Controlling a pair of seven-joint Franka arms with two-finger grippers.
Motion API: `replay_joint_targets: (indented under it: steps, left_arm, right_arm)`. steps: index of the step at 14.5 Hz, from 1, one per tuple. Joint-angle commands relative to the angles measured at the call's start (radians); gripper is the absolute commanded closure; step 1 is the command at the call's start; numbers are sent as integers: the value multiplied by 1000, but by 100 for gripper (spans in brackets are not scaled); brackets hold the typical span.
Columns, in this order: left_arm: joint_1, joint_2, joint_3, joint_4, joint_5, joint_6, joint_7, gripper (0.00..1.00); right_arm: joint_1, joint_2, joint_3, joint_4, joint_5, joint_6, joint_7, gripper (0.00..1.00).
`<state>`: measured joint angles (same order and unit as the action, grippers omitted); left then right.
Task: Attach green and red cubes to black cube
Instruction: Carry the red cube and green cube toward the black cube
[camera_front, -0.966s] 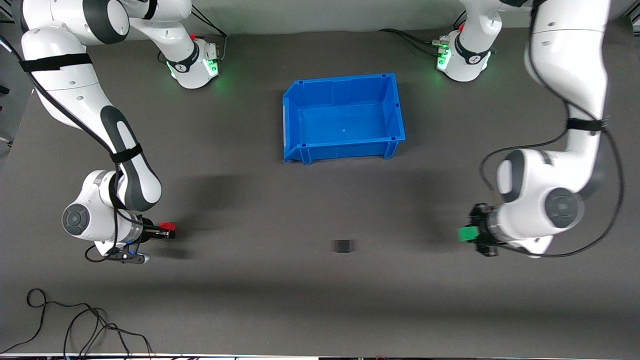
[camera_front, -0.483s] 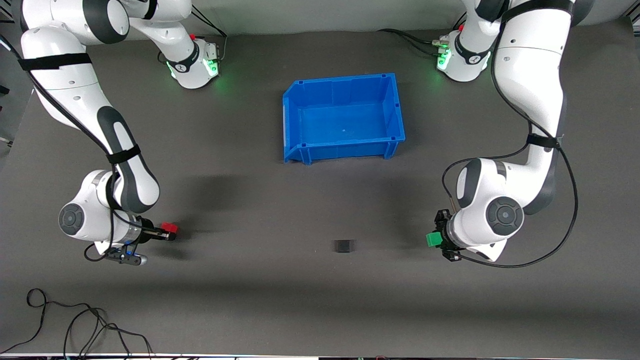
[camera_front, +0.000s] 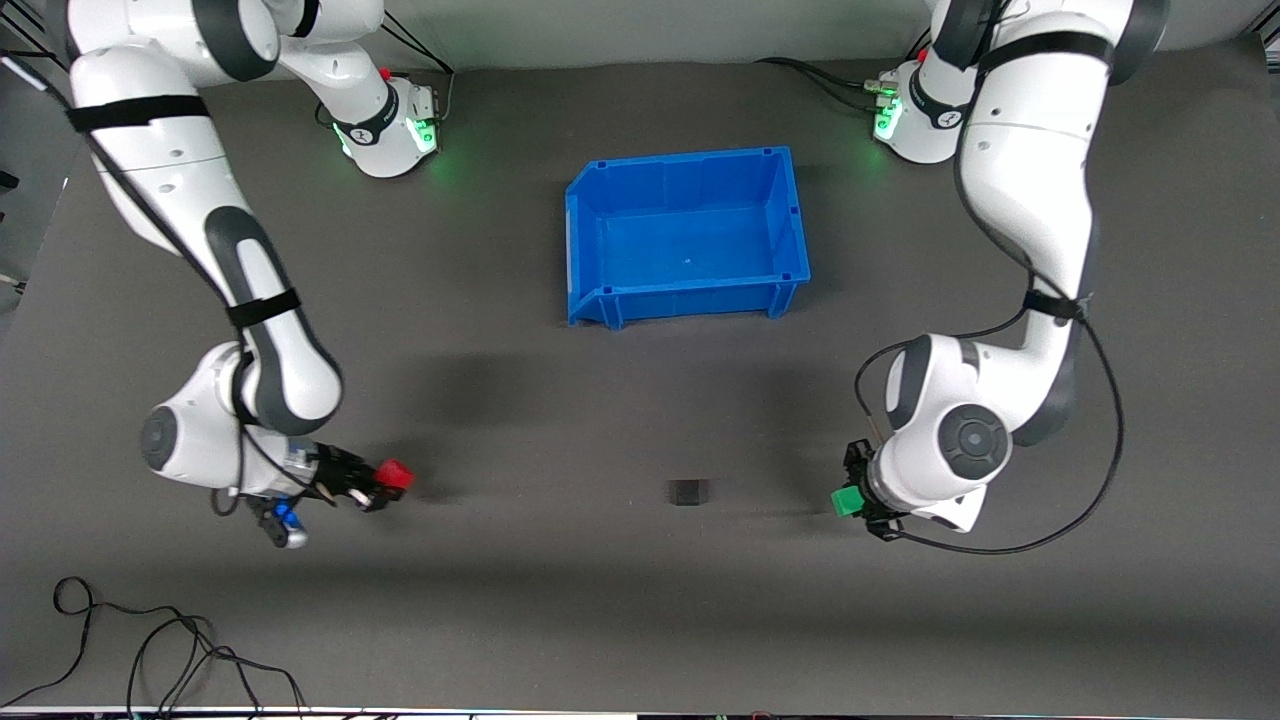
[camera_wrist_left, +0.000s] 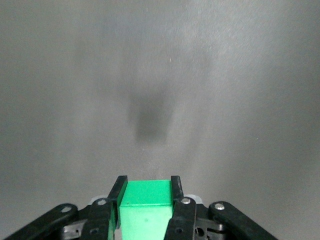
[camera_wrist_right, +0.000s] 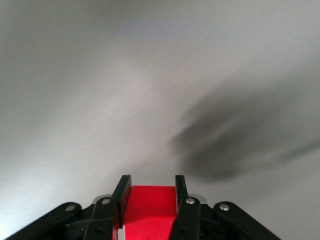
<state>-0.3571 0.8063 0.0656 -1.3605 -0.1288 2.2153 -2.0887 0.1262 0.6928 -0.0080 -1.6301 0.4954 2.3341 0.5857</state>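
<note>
1. Left gripper clamps the green cube over the mat.
2. Right gripper clamps the red cube — also aloft.
3. Black cube sits between them, nearer the camera than the blue bin.

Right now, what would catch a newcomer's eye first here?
Probably the blue bin, empty, mid-table near the robots' bases. Next, the bright cubes: the right gripper holds a red cube, the left gripper a green cube, both above the mat with a small black cube lying between them.
</note>
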Motion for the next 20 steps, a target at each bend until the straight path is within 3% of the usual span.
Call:
replay_joint_targets:
  steps: [1, 4, 11, 16, 20]
  left_arm:
    - [-34, 66, -7, 96, -8, -8, -44, 100]
    - [-81, 131, -23, 153, -6, 16, -68, 100]
    - [-157, 172, -24, 152, -2, 101, -86, 100]
    - [-178, 177, -24, 152, -2, 101, -88, 100]
    - [-190, 186, -24, 152, -2, 139, -108, 100]
  right_arm:
    - [85, 22, -10, 85, 31, -7, 251, 100]
    - [134, 42, -9, 144, 34, 16, 500, 100]
    - [306, 111, -10, 176, 19, 197, 1007, 100]
    - [426, 252, -21, 346, 9, 205, 1164, 100]
    - [455, 333, -23, 433, -35, 228, 1321, 100]
